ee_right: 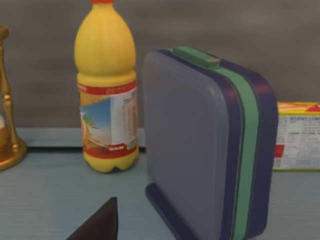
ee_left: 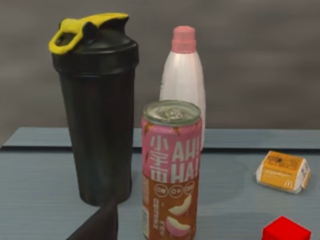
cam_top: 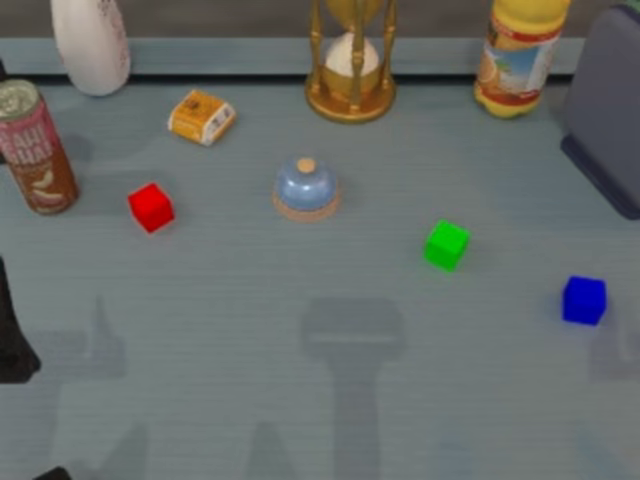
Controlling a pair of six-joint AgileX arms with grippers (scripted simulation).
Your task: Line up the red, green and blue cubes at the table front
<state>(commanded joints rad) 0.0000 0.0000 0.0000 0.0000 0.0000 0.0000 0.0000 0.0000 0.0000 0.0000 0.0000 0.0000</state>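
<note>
Front strip of table (cam_top: 300, 420) bare apart from shadows; no cube lined up yet. Blue cube (cam_top: 584, 299) nearest, right; green cube (cam_top: 446, 244) mid-right; red cube (cam_top: 151, 207) left, beside can (cam_top: 36, 147). Scattered, well apart. Both arms parked at the edges; finger state cannot be told.

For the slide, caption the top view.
Red cube, green cube and blue cube lie scattered around a service bell on the table, not yet lined up.
</note>
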